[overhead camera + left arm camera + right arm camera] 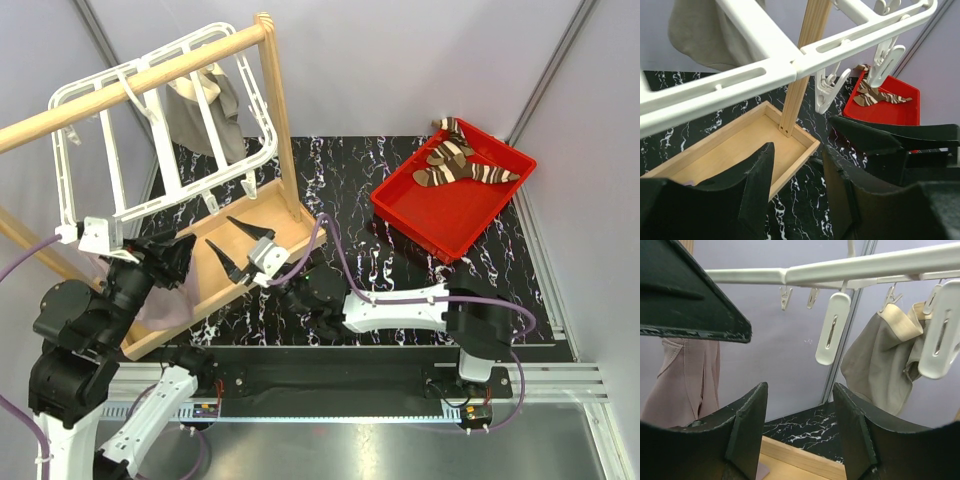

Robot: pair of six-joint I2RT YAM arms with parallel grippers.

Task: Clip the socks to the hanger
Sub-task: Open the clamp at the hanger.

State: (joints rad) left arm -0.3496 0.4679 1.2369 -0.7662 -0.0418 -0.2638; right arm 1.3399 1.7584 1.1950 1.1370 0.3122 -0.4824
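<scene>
Both of my grippers sit empty under the hanger, left gripper and right gripper spread apart. The socks lie unclipped in the red tray, one across the other; fetching and clipping are all undone.

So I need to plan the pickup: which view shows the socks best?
The top external view: both socks lie in full sight in the red tray. The left wrist view shows them small, partly behind a clip. The right wrist view misses them.

Black-and-white arms, purple cables
</scene>
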